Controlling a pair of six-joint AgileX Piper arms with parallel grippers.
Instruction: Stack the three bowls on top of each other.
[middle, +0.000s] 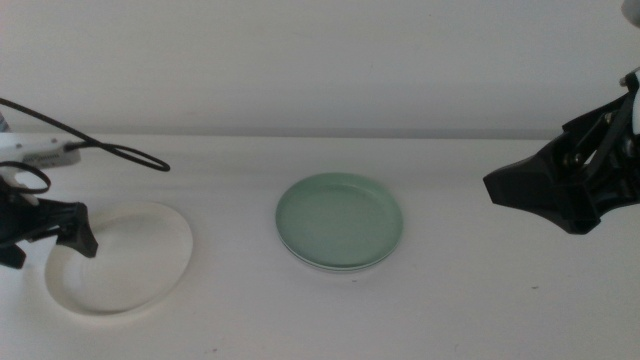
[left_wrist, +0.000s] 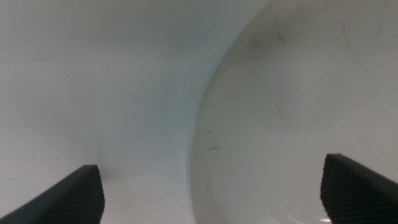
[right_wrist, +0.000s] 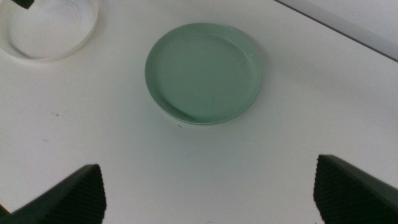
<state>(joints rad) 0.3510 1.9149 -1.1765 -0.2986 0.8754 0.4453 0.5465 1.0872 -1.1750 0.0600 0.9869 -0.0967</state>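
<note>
2 bowls apart: mint bowl (middle: 340, 220), white bowl (middle: 120, 258).

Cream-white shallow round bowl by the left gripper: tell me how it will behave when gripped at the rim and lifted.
The cream-white shallow round bowl looks rigid, so it should hold its shape. Its smooth rim may slip between the open jaws of the left gripper. Held at one edge, it would probably tilt. The right gripper waits, open.

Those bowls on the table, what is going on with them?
One robot arm is at work on one of them. The left hand, open, is down at the rim of the white bowl. The green bowl sits mid-table, seemingly on another bowl whose pale rim shows beneath. The right hand, open, hangs above the table to its right.
</note>
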